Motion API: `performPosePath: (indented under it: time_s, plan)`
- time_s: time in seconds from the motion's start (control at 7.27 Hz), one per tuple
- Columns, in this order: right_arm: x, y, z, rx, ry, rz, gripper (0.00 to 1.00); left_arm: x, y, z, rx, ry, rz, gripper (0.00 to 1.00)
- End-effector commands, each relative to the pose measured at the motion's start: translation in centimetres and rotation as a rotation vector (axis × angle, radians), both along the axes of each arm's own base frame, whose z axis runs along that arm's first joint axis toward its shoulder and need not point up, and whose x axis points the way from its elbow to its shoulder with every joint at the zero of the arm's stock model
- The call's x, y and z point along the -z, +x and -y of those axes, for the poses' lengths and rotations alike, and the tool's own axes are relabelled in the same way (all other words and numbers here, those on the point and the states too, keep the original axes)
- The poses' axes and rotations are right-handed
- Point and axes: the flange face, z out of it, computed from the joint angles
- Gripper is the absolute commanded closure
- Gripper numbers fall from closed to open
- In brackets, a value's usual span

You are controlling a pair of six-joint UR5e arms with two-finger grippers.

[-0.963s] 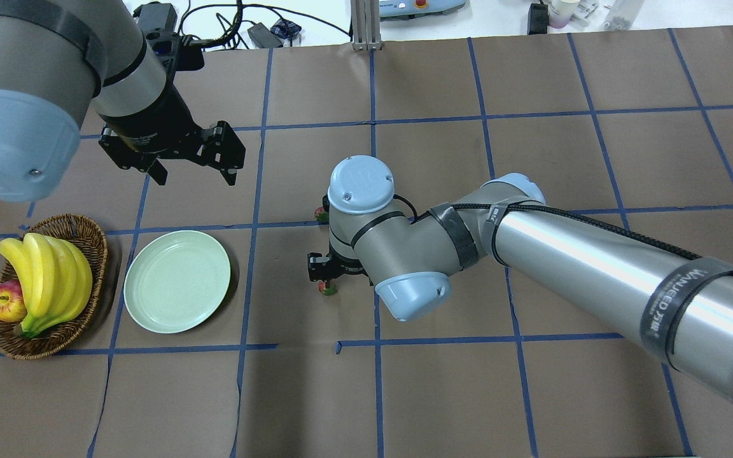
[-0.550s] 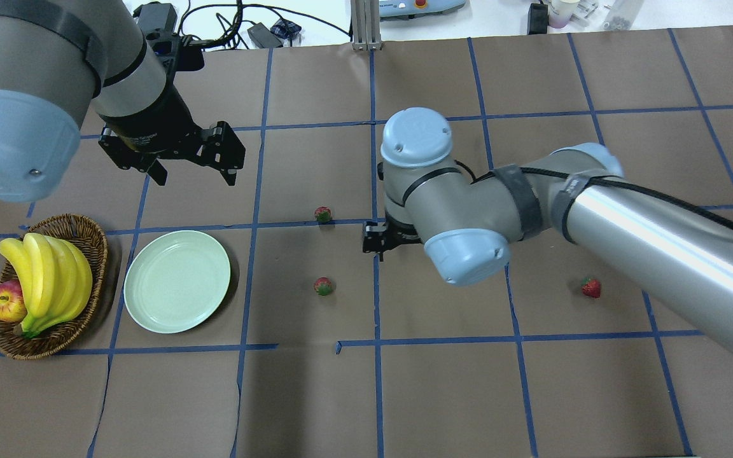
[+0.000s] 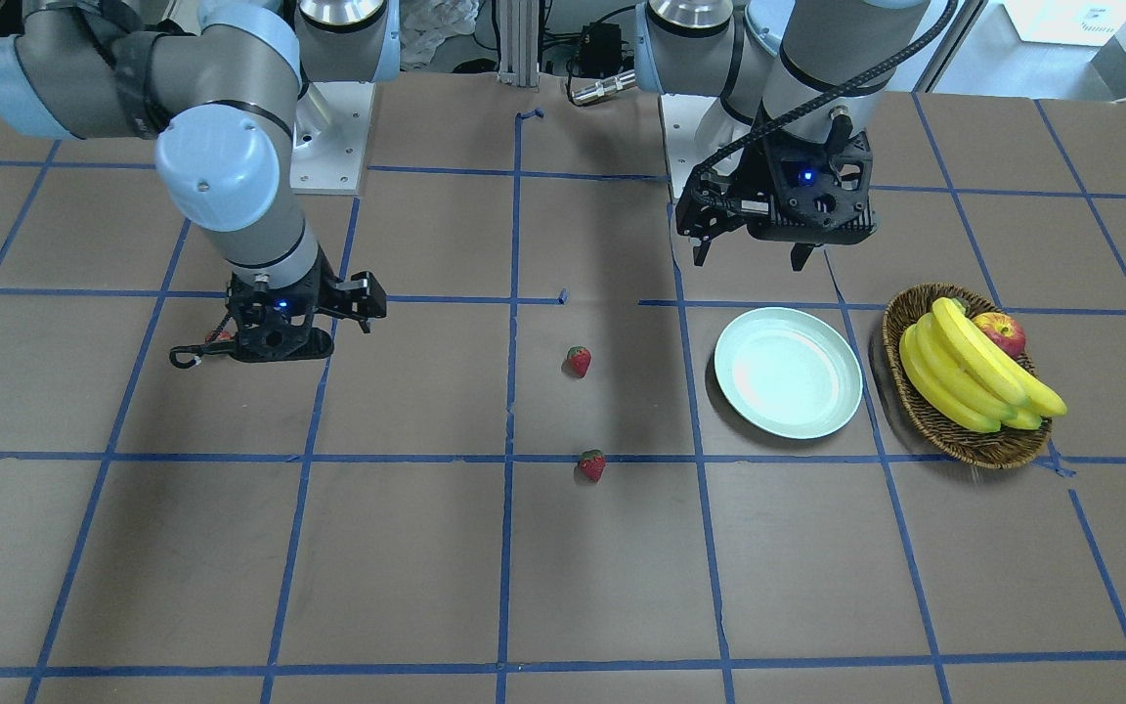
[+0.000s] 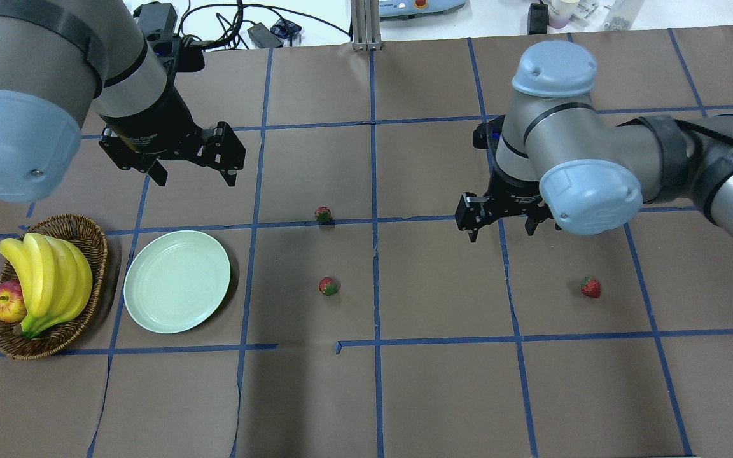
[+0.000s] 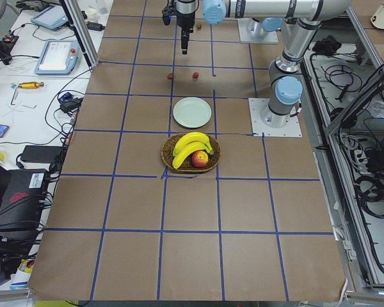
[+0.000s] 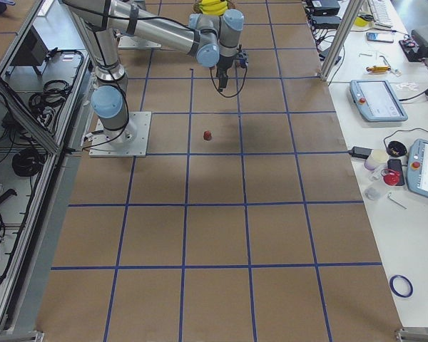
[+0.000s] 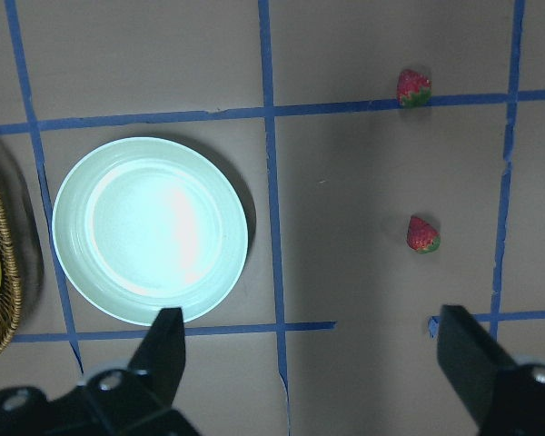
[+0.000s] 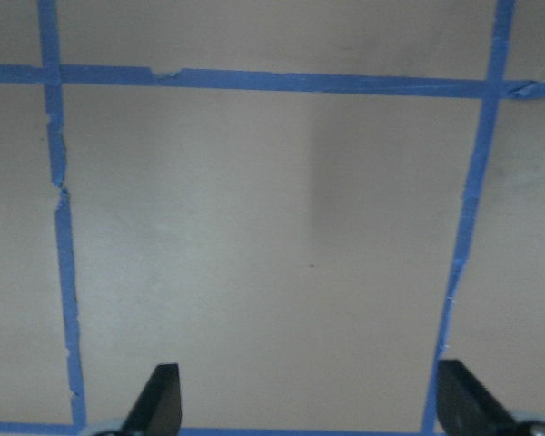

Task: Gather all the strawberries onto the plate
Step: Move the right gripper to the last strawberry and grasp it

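Silver-grey arms with pale-blue joint caps — black jaws, black strap.

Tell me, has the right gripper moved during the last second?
Yes. In the overhead view the right gripper went rightward, away from the plate and the middle strawberry.

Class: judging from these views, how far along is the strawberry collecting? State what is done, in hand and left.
Done: nothing; the plate is empty. In hand: nothing; the left gripper and right gripper hang open and empty. Left: all three strawberries lie on the table, two mid-table, one nearer the right gripper.
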Motion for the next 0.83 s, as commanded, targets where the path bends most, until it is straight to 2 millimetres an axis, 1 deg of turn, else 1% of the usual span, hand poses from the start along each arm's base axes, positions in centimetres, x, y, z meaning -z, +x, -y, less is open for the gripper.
performPosePath:
  time_s: [0.0, 0.14, 0.28, 0.41, 0.55, 0.69]
  plan:
    - [1.6, -6.7, 0.1, -0.023, 0.044, -0.037, 0.00, 0.0, 0.0, 0.0, 0.000, 0.001, 0.000, 0.00]
    - [3.3, -10.4, -0.4, -0.031, 0.053, -0.016, 0.00, 0.1, 0.0, 0.0, 0.001, 0.003, 0.000, 0.00]
    - [5.1, -13.3, -1.2, -0.090, 0.032, 0.006, 0.00, 0.3, 0.0, -0.2, 0.000, 0.009, 0.001, 0.00]
    - [7.2, -14.2, -2.3, -0.079, 0.025, 0.015, 0.00, 0.9, 0.0, -0.4, -0.002, 0.018, 0.001, 0.00]
    - [9.1, -13.9, -3.8, -0.081, 0.025, 0.013, 0.00, 0.9, 0.0, -0.4, -0.002, 0.018, 0.003, 0.00]
    - [10.3, -13.9, -4.8, -0.091, 0.019, 0.000, 0.00, 0.9, 0.0, -0.4, -0.002, 0.018, 0.004, 0.00]
